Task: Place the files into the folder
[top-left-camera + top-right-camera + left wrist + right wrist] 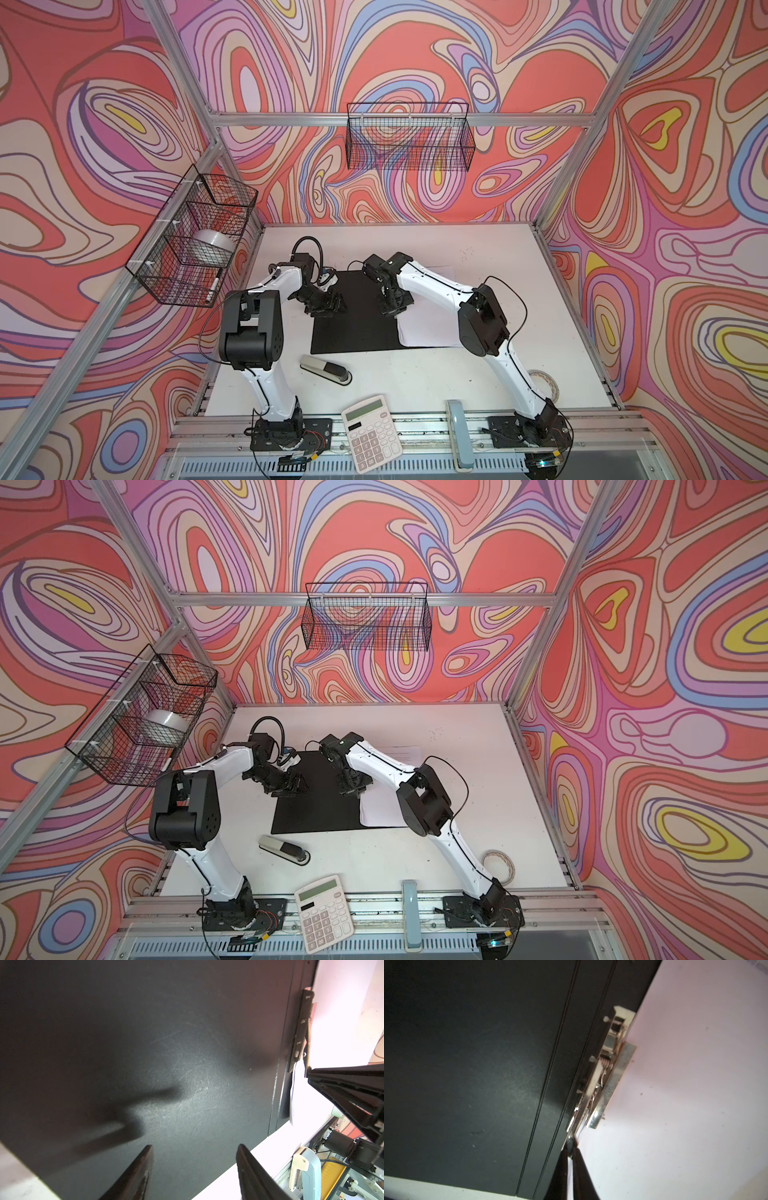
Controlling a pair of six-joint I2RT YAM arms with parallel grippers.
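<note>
Folder [353,328] lies open flat in the middle of the table [415,374] in both top views, black inside facing up, with the files [428,328] as a white stack on its right-arm half, partly hidden under that arm. The left gripper [328,309] hangs over the bare left half and the right gripper [392,309] sits right at the spine, so the right arm is clearly the nearer one to the sheets. The spine's long axis runs from the robot's side toward the back wall, and the paper lies just to the right-arm side of it. The left wrist view shows the left gripper [195,1167] with its jaws moderately wide and nothing between them. It looks to be hovering over the black cover [145,1043] rather than touching it. The metal clip [301,1028] is off along the far edge with the other gripper's tip against its end. In the right wrist view the right gripper [571,1147] is pinched tight on the end of the metal clip [608,1076], which looks lifted off the files [675,1105] just beside it. Best guess is the sheets' edge needs to sit under that clip before it lets go
</note>
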